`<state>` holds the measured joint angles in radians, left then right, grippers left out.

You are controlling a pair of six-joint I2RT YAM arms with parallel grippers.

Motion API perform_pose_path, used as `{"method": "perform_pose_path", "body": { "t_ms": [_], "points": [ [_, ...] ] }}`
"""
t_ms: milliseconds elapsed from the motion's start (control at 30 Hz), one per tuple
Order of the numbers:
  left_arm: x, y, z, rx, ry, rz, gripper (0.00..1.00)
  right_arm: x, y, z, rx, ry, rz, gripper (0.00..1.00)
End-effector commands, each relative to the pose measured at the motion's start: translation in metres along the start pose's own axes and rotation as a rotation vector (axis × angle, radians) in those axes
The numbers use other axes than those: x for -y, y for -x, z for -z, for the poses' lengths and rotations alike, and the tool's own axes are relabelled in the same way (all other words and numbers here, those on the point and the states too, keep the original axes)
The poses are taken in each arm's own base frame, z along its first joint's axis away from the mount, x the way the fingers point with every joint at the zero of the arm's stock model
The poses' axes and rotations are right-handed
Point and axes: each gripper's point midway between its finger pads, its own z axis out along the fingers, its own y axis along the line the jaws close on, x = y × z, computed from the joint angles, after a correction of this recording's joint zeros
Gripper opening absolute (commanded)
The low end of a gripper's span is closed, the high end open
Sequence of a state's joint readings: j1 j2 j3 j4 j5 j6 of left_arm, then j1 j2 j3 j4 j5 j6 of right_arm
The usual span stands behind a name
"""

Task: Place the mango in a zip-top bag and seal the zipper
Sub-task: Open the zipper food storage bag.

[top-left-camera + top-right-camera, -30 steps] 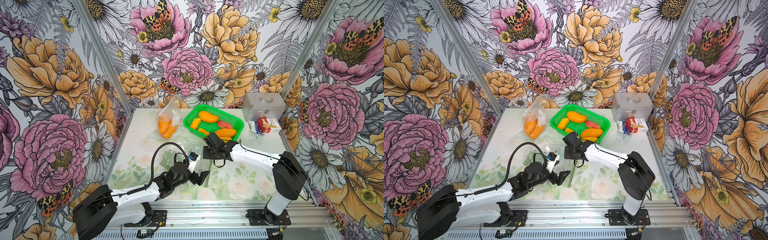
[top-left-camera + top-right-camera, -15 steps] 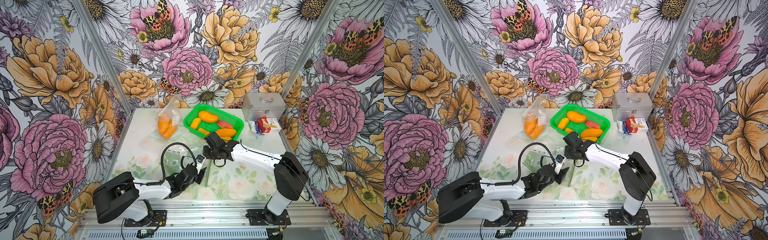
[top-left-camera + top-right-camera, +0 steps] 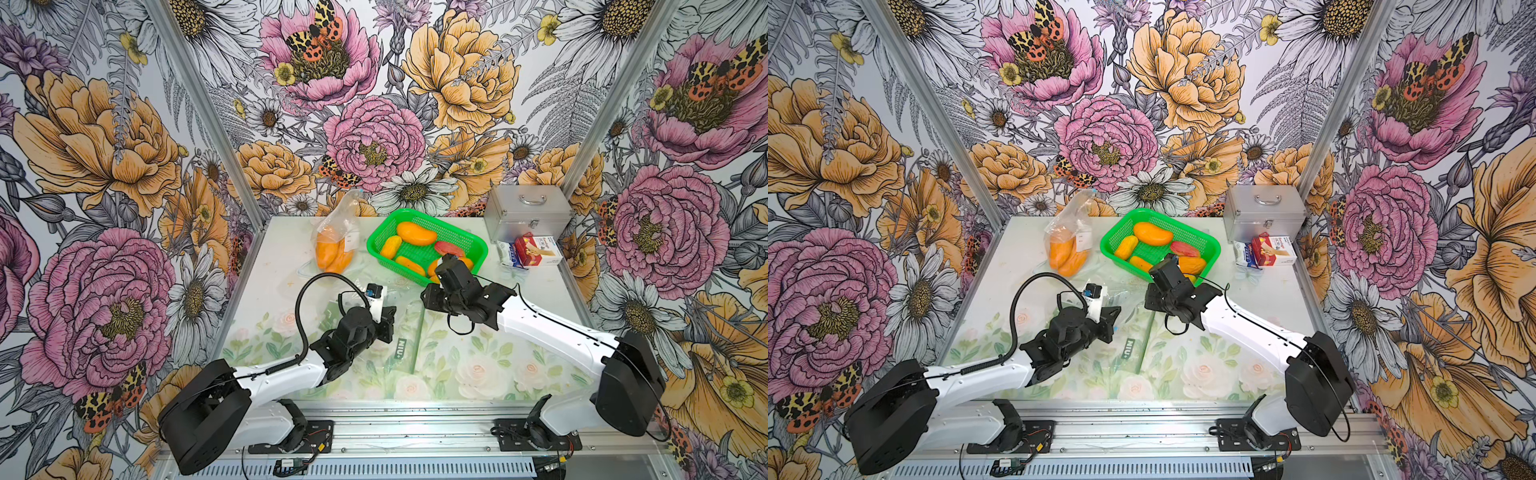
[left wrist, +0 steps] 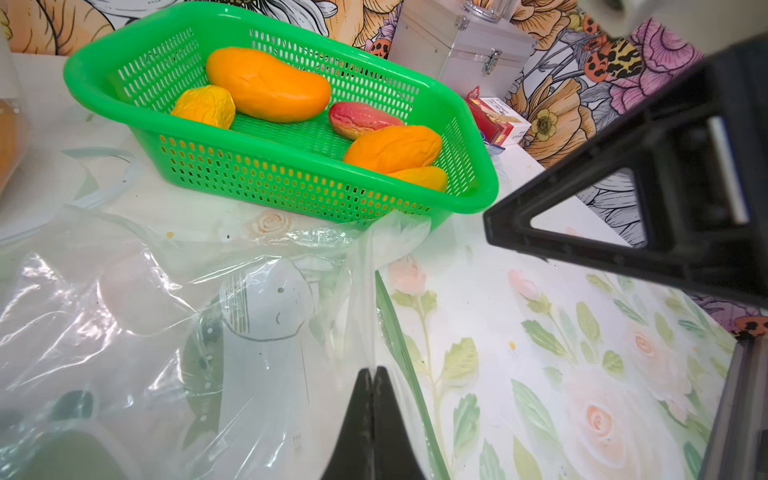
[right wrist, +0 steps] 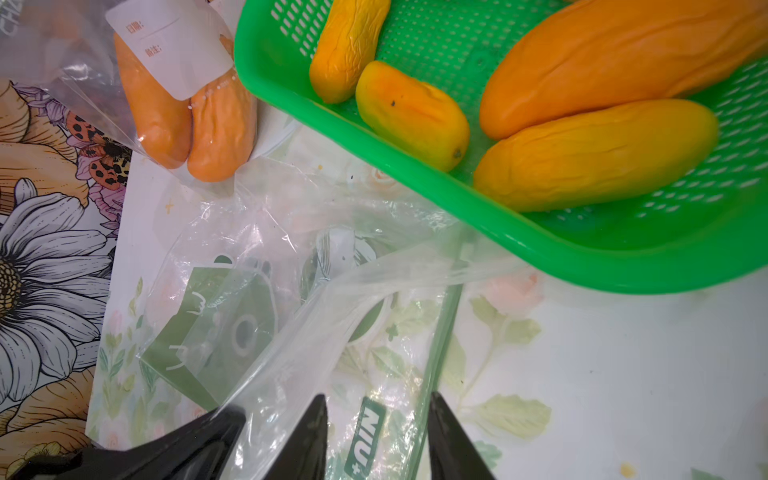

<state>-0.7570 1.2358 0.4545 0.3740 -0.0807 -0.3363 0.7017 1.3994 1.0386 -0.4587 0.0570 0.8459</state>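
Note:
The clear zip-top bag (image 3: 374, 316) with a green zipper strip lies flat mid-table, its mouth toward the right arm. My left gripper (image 4: 374, 370) is shut on the bag's upper film just inside the zipper. My right gripper (image 5: 379, 397) stands open over the zipper edge, with the green label between its fingers (image 5: 440, 415), gripping nothing. In both top views the two grippers (image 3: 388, 320) (image 3: 1148, 297) meet at the bag's mouth. Several orange mangoes (image 3: 417, 233) and one red one lie in the green basket (image 3: 478, 245) just behind.
A second clear bag holding orange mangoes (image 3: 334, 249) stands at the back left of the basket. A silver case (image 3: 528, 218) and a red-and-white box (image 3: 538, 251) sit at the back right. The basket's rim (image 5: 582, 257) is close behind the right gripper.
My left gripper has swung in from the front to the bag's mouth and closed on its upper film. The right gripper's jaws have parted and let go of the bag's edge.

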Motion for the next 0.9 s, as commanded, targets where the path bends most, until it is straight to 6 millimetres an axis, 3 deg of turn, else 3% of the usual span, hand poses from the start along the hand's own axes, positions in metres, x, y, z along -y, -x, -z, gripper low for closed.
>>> {"method": "perform_pose_path", "body": {
  "t_ms": [0,200,467,667,867],
  "points": [
    [0.005,0.004,-0.005,-0.053,-0.088,0.134,0.0,0.013,0.002,-0.004,0.062,0.047,-0.071,0.41],
    [-0.023,0.01,-0.017,-0.08,-0.075,0.303,0.0,0.01,-0.007,-0.041,0.09,0.353,-0.268,0.38],
    [-0.051,0.001,-0.024,-0.105,-0.171,0.616,0.0,-0.004,-0.01,-0.087,0.108,0.476,-0.298,0.4],
    [-0.053,0.002,-0.02,-0.083,-0.264,0.776,0.0,-0.034,-0.017,-0.096,0.091,0.517,-0.252,0.43],
    [-0.056,0.006,-0.02,-0.047,-0.27,0.844,0.0,-0.037,-0.038,-0.096,0.048,0.482,-0.259,0.42]
  ]
}}
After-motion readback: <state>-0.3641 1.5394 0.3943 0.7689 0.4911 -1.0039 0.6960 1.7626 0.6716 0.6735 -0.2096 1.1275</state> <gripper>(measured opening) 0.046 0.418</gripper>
